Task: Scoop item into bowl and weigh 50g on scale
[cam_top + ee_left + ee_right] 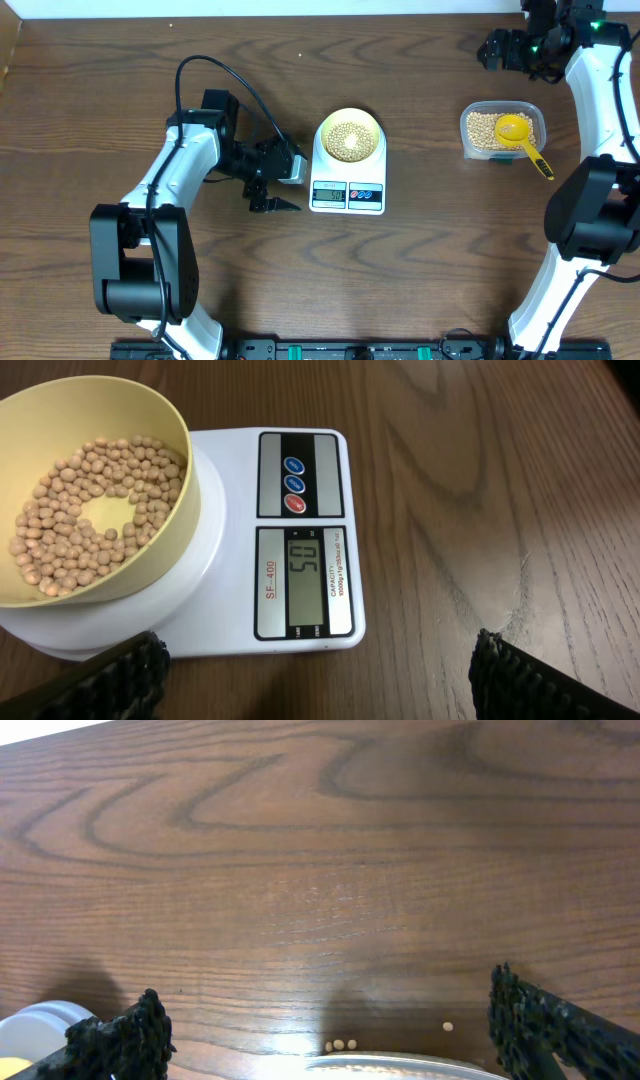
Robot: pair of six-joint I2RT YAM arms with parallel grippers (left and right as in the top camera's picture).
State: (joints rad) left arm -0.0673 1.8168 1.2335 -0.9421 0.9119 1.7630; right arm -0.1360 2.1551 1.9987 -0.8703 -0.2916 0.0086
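Observation:
The pale-yellow bowl (350,135) holds tan beans (348,138) and stands on the white scale (348,190). In the left wrist view the bowl (175,535) with beans (90,500) sits on the scale (230,610), whose display (303,556) reads 50. My left gripper (275,200) is open and empty, above the table just left of the scale; its fingertips (320,680) frame bare wood. My right gripper (490,50) is open and empty at the far right back, away from the scale. Its wrist view (325,1030) shows wood and a few stray beans (340,1045).
A clear plastic tub (502,130) of beans stands right of the scale, with a yellow long-handled scoop (522,138) lying in it, handle over the front right corner. The tub's rim (400,1065) shows at the bottom of the right wrist view. One more loose bean (448,1027) lies nearby.

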